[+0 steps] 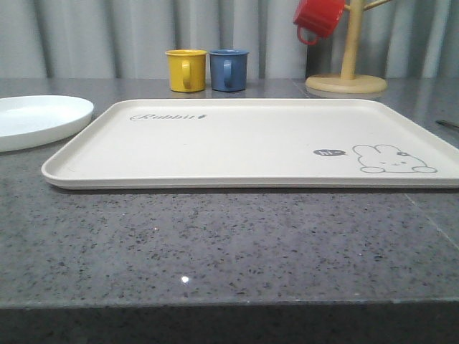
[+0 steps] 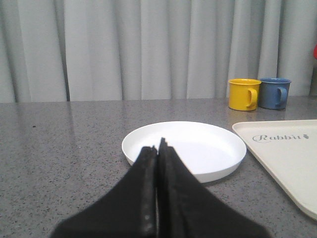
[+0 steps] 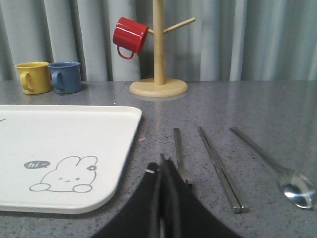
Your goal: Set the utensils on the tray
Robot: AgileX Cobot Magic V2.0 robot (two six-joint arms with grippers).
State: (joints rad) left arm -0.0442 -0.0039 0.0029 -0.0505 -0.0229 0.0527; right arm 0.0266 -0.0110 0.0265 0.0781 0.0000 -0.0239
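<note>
A cream rabbit tray (image 1: 251, 143) lies bare in the middle of the grey speckled counter (image 1: 215, 244). A round white plate (image 2: 184, 148) sits just off its left end. Off its right end lie a steel fork (image 3: 177, 146), a pair of chopsticks (image 3: 219, 168) and a spoon (image 3: 277, 166), side by side. The left hand (image 2: 158, 148) and the right hand (image 3: 162, 163) are both pressed together, holding nothing.

Desk (image 1: 215, 244) looks like polished speckled grey stone, kinda glossy. Tray (image 1: 237, 143) is matt cream plastic, plate (image 2: 184, 148) smooth glossy white. Chopsticks (image 3: 219, 168) and spoon (image 3: 277, 166) are shiny steel. Mug stand (image 3: 158, 54) is plain wood.
</note>
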